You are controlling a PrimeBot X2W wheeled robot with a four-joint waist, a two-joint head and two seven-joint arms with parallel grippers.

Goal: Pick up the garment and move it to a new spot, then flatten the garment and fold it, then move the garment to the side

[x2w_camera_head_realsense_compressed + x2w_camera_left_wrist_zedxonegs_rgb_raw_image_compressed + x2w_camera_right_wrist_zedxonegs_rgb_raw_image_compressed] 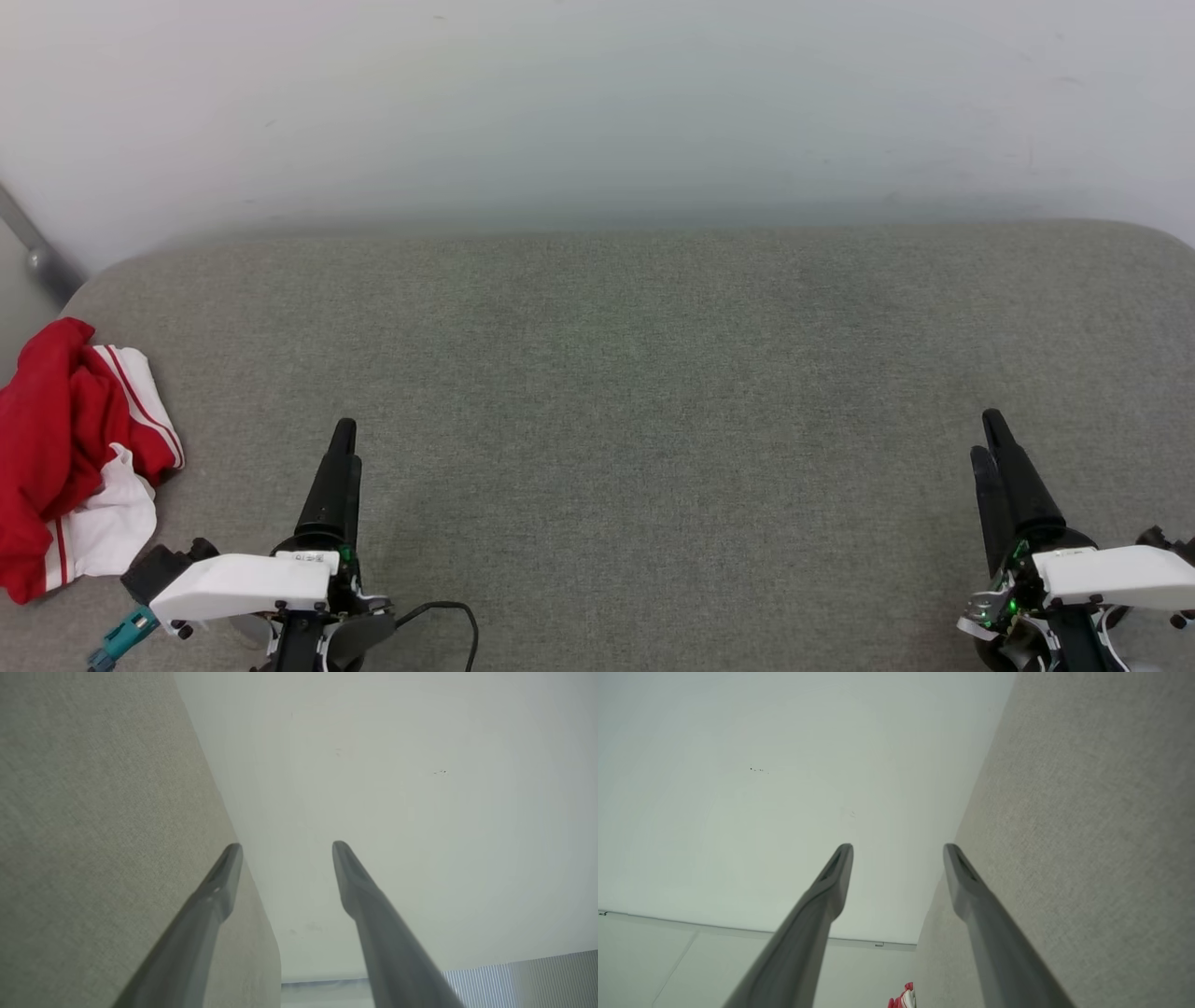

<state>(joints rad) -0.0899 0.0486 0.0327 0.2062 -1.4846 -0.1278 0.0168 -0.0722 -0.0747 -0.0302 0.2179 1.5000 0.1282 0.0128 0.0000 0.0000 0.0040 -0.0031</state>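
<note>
At far left: one garment [56, 448] | left gripper [345, 434], right gripper [985, 434]: jaws parted

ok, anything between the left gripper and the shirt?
Nothing visible. The garment lies crumpled at the left edge of the grey surface, off to the left of the left gripper, with only bare grey cloth between them. That gripper is open.

Nothing I can actually read here, tbh. There's a little white sticker [308, 557] on the wrist housing just behind the left hand [344, 431], possibly with some dark print on it, but it's too tiny and blurry to make out.
</note>
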